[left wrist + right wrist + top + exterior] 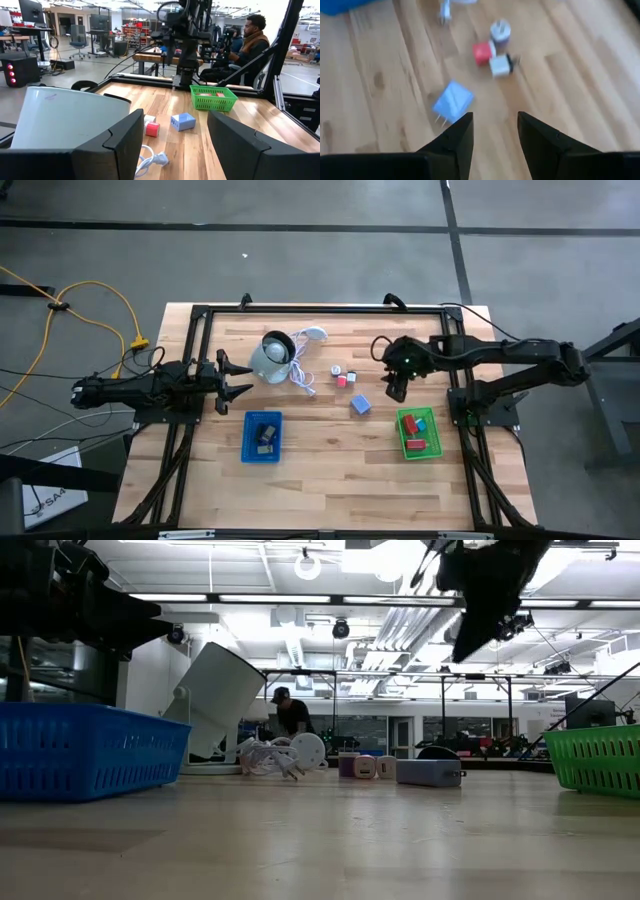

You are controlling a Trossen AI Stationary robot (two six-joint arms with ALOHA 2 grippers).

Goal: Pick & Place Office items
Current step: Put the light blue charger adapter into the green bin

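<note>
Loose pieces lie on the table's middle: a pale-blue block (361, 405) (452, 101), a red one (342, 381) (481, 52), a white one (499, 65) and a white-purple one (500, 31). My right gripper (395, 387) (495, 125) hovers open and empty above the table, just right of the pale-blue block. The green tray (405, 448) holds red and teal pieces; the blue tray (247, 438) holds dark pieces. My left gripper (235, 378) (175, 145) waits open at the left, beside the grey-white round object (270, 357).
The round object's white cord (303, 375) lies looped left of the loose pieces. A black frame (320, 309) borders the table. A person (252, 37) sits beyond the table's right side; another (291, 712) shows far behind. Bare wood lies between the two trays.
</note>
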